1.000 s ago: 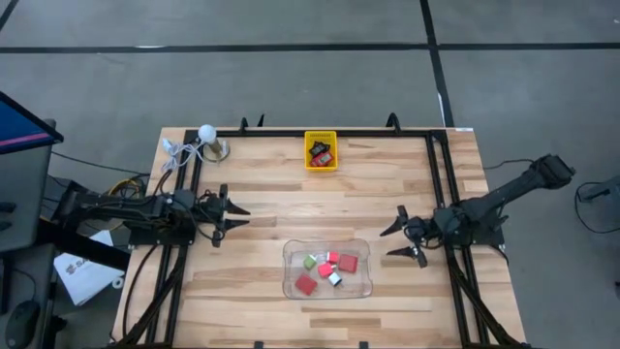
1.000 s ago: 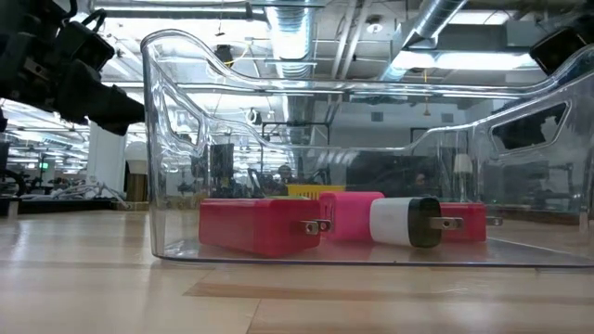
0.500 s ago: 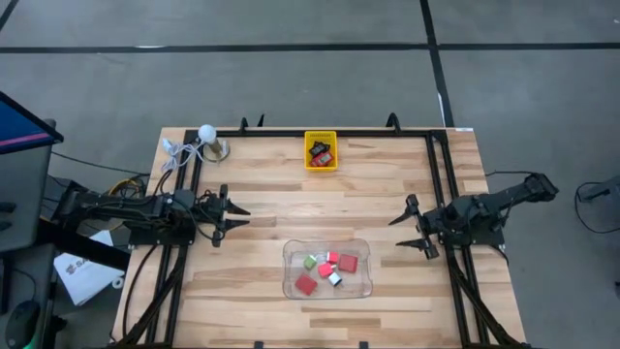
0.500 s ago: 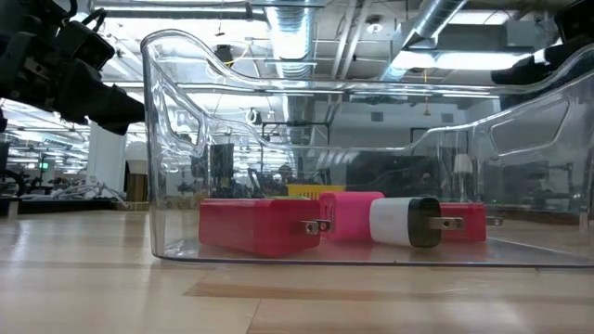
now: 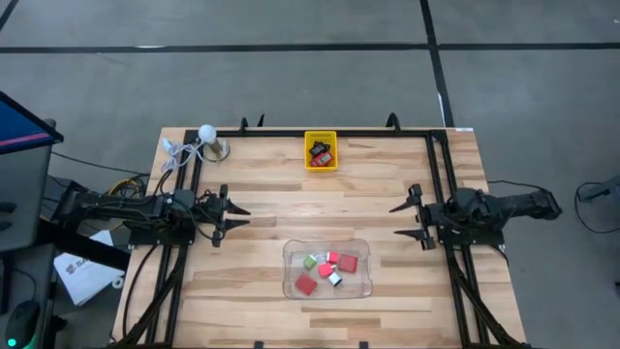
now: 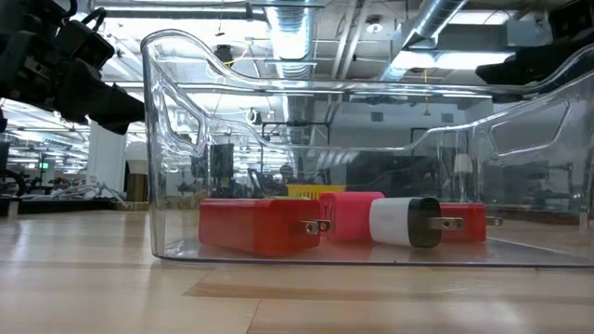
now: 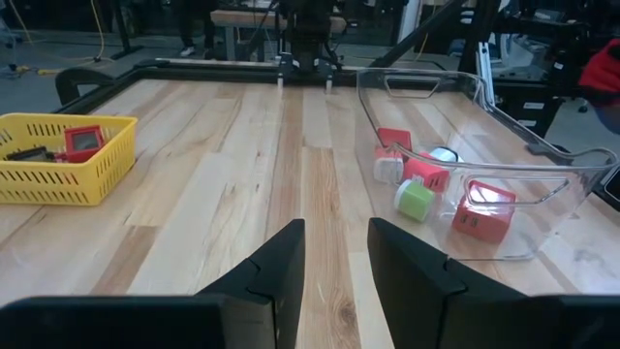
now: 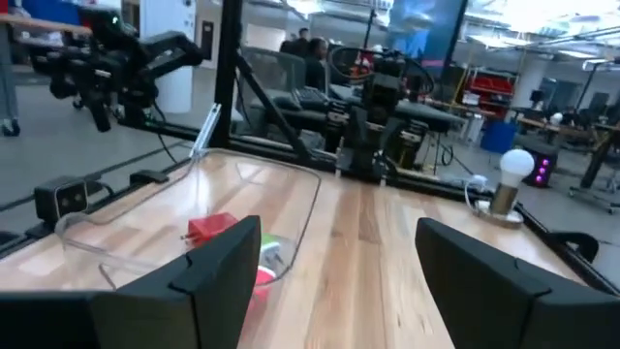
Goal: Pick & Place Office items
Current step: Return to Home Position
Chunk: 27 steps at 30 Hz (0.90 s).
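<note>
The office items lie in two containers. Several small blocks, red, green and white-black (image 5: pixel 327 269), rest on the floor of the clear tray (image 5: pixel 291 254). The low view shows a red block (image 6: pixel 260 225) and a white-black plug (image 6: pixel 408 221) among them. A few red and black pieces (image 5: pixel 321 152) sit in the yellow basket (image 5: pixel 308 165). My left gripper (image 5: pixel 240 213) is open and hovers left of the tray; its wrist view (image 7: pixel 334 257) looks toward the tray (image 7: pixel 465 184) and the basket (image 7: pixel 58 160). My right gripper (image 5: pixel 395 221) is open and hovers right of the tray (image 8: pixel 194 194).
A white ball with a cord (image 5: pixel 205 132) stands at the table's far left corner, also in the right wrist view (image 8: pixel 513 165). A black metal frame (image 5: pixel 441 174) runs along the table's edges. Bare wood lies between tray and basket.
My right gripper has moved toward the table's far edge and slightly toward the right edge, its arm stretching out level, and it has stayed open. The blocks, the tray and the basket have not moved.
</note>
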Available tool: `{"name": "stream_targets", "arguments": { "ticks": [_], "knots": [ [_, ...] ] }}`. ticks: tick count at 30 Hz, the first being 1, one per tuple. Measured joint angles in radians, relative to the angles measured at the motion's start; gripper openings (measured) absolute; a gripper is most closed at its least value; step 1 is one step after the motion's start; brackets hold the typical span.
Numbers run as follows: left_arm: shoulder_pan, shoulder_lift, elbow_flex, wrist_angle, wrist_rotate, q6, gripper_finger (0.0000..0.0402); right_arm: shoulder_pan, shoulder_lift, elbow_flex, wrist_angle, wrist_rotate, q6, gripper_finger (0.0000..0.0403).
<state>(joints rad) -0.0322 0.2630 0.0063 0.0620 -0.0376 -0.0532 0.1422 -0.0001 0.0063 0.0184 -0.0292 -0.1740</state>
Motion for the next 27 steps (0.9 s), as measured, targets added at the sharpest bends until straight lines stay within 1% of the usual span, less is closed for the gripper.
{"name": "stream_targets", "arguments": {
  "ticks": [3,11,19,20,23,26,27],
  "knots": [
    [0.000,0.000,0.000,0.000,0.000,0.000,0.0114,-0.006,0.002,0.000,-0.004,0.012,-0.027,0.0269],
    [0.000,0.000,0.000,0.000,0.000,0.000,0.0114,-0.084,0.002,-0.001,-0.006,0.027,-0.073,0.0269],
    [0.000,0.000,0.000,0.000,0.000,0.000,0.0114,-0.119,0.012,0.000,-0.003,0.029,-0.013,0.0269],
    [0.000,0.000,0.000,0.001,0.000,0.000,0.0114,-0.119,0.013,0.000,0.023,0.029,-0.013,0.0269],
    [0.000,0.000,0.000,0.008,0.000,0.000,0.0114,-0.119,0.040,0.000,0.192,0.029,-0.048,0.0269],
    [0.000,0.003,0.000,0.016,0.000,0.000,0.0114,-0.119,0.037,0.001,0.285,0.029,-0.051,0.0269],
    [0.000,0.003,0.000,0.014,0.000,0.000,0.0114,-0.119,0.037,0.003,0.283,0.029,-0.051,0.0269]
  ]
}}
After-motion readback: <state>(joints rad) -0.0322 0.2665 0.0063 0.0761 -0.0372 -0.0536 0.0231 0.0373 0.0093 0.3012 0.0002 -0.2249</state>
